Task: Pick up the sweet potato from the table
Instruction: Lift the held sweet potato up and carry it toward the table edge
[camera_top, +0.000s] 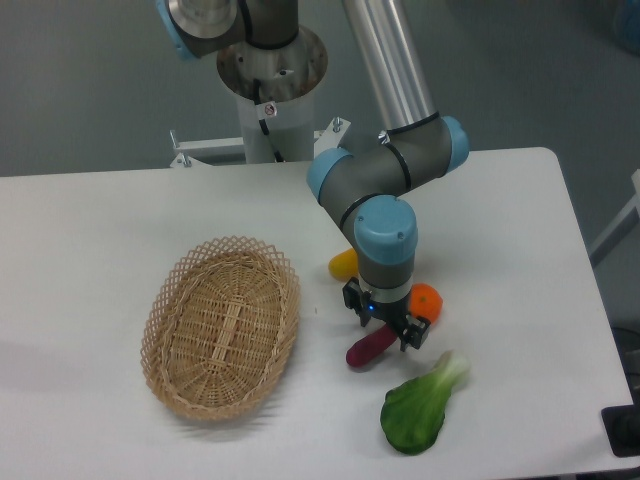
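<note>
The sweet potato (368, 349) is a slim magenta piece lying on the white table (100, 230), slanting up to the right. Its upper end is under my gripper (385, 327), which stands low over it with black fingers either side of that end. The fingers look spread, with the potato's tip between them; whether they touch it I cannot tell. The lower left half of the sweet potato shows plainly.
A yellow fruit (343, 265) peeks out behind the wrist, and a round orange (427, 300) lies just right of the gripper. A green leafy vegetable (418, 408) lies in front. A wicker basket (222, 325) stands to the left.
</note>
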